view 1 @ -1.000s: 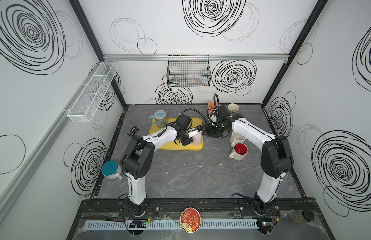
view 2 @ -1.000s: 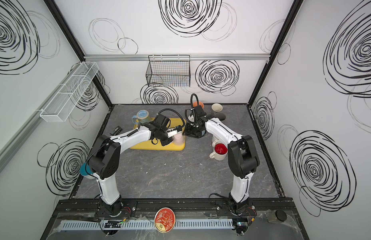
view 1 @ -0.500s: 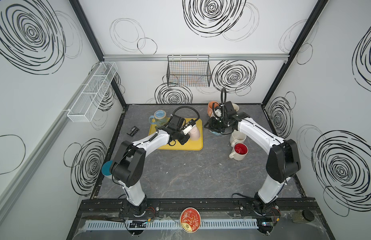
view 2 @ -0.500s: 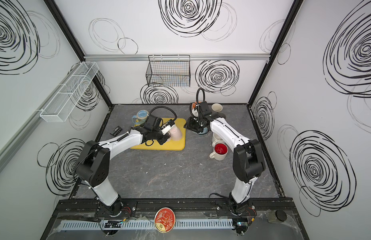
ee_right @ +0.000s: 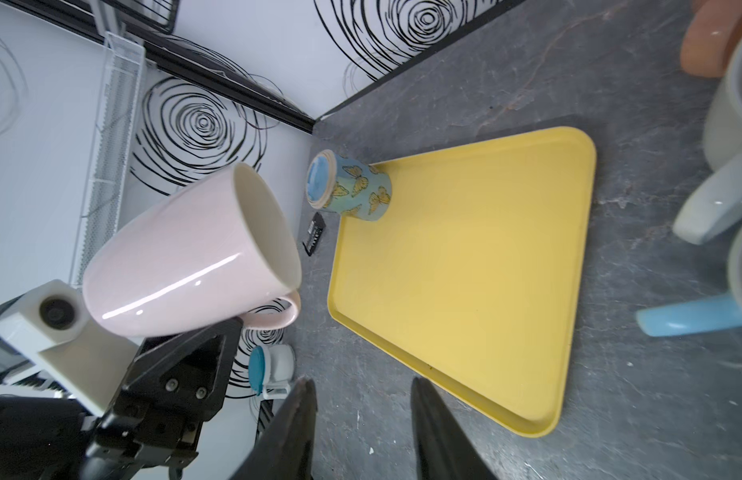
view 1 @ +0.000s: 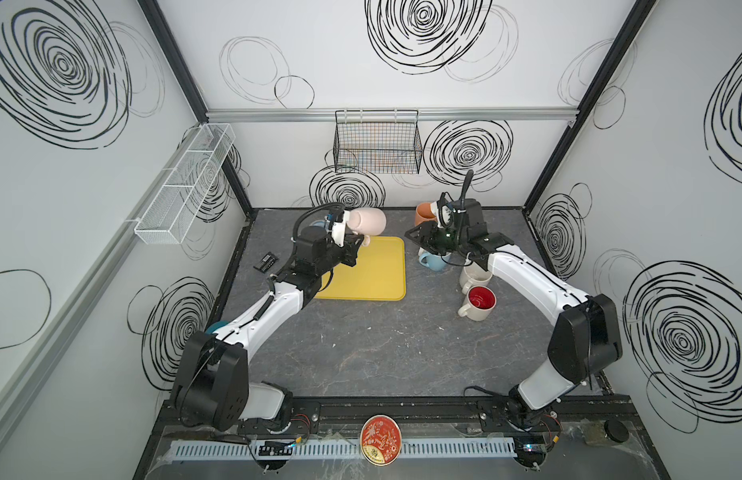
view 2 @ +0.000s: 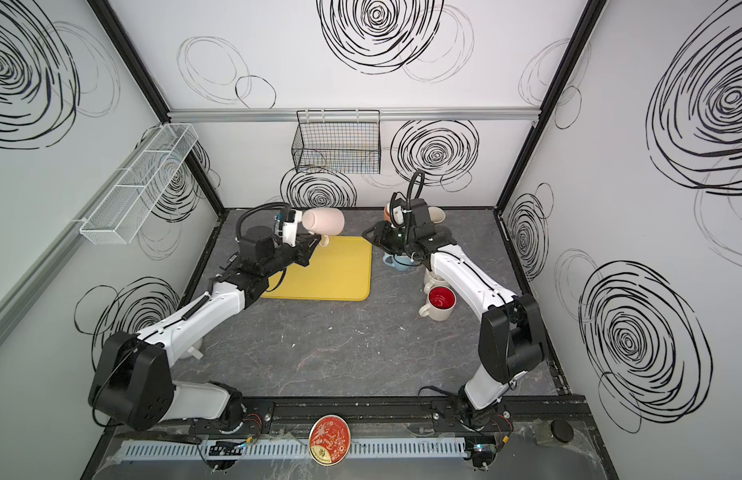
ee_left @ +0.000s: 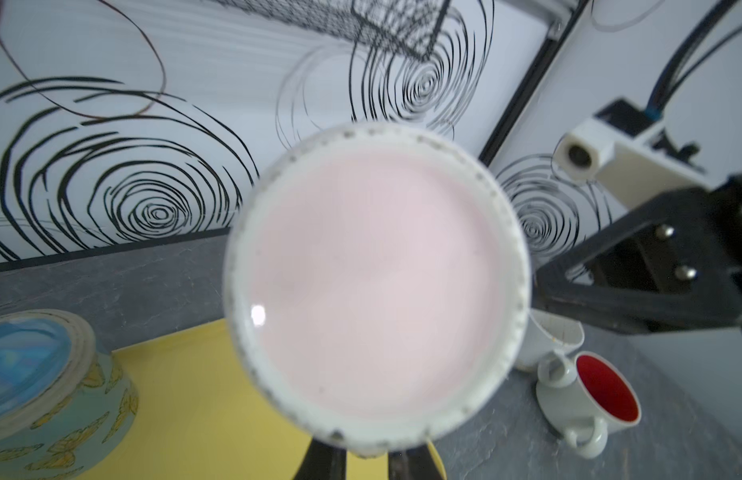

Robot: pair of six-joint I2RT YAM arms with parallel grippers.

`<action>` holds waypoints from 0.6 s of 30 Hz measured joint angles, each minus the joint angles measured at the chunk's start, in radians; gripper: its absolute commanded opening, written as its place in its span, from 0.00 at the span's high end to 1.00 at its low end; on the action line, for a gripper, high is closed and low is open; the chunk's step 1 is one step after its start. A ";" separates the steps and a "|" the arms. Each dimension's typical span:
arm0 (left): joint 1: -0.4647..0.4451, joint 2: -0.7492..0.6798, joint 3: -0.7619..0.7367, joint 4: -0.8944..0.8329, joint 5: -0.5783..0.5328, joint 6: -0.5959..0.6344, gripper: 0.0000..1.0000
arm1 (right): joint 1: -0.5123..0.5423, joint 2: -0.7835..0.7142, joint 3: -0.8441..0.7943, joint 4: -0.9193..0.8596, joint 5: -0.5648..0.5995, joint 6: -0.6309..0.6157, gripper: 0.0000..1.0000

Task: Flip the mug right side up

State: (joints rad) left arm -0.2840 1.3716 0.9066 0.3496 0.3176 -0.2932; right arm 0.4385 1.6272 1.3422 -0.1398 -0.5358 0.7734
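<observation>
We are about halfway: our left end effector (view 1: 358, 242) is clamped shut on the handle of the pink mug (view 1: 367, 220), which lies sideways in the air just above it, not yet upright or set down.

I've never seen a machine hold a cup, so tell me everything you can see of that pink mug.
The pink mug looks like glossy ceramic, pale pink outside, cream inside, narrowing to a speckled whitish foot ring. It hangs on its side in the air near the far edge of the yellow tray, mouth facing sideways. Its loop handle points down, pinched by the left tool, the only thing touching it.
</observation>
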 measured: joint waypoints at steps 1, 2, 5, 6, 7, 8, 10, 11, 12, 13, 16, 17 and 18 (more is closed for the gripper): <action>0.014 -0.008 -0.008 0.043 0.002 -0.048 1.00 | 0.002 0.000 0.000 0.025 -0.010 0.010 0.58; 0.028 -0.015 -0.015 0.087 0.007 -0.099 1.00 | 0.004 0.000 0.000 0.054 -0.021 0.016 0.58; 0.055 -0.025 -0.022 0.212 0.028 -0.237 1.00 | 0.019 0.000 0.001 0.138 -0.062 0.028 0.57; 0.061 -0.025 -0.022 0.257 0.040 -0.285 1.00 | 0.027 0.000 0.002 0.163 -0.079 0.032 0.57; 0.065 -0.025 -0.022 0.296 0.051 -0.325 1.00 | 0.034 0.002 0.006 0.187 -0.099 0.039 0.57; 0.069 -0.025 -0.022 0.336 0.064 -0.366 1.00 | 0.041 0.006 0.014 0.208 -0.119 0.043 0.57; 0.074 -0.025 -0.022 0.409 0.088 -0.444 1.00 | 0.052 0.021 0.040 0.254 -0.161 0.058 0.57; 0.074 -0.025 -0.022 0.442 0.100 -0.481 1.00 | 0.058 0.032 0.057 0.277 -0.183 0.066 0.56; 0.075 -0.025 -0.022 0.475 0.111 -0.517 1.00 | 0.064 0.043 0.077 0.299 -0.205 0.074 0.56; 0.076 -0.025 -0.022 0.501 0.122 -0.546 1.00 | 0.068 0.052 0.091 0.315 -0.221 0.079 0.55; 0.076 -0.024 -0.018 0.576 0.155 -0.632 1.00 | 0.076 0.075 0.137 0.361 -0.272 0.097 0.55; 0.076 -0.024 -0.016 0.599 0.162 -0.656 1.00 | 0.077 0.081 0.152 0.373 -0.288 0.103 0.55; 0.076 -0.024 -0.014 0.619 0.170 -0.678 1.00 | 0.079 0.084 0.163 0.385 -0.300 0.107 0.55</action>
State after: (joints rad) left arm -0.2085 1.3479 0.8921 0.9684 0.4873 -0.9714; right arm 0.5175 1.7115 1.5051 0.2455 -0.8360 0.8806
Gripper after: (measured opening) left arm 0.163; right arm 0.452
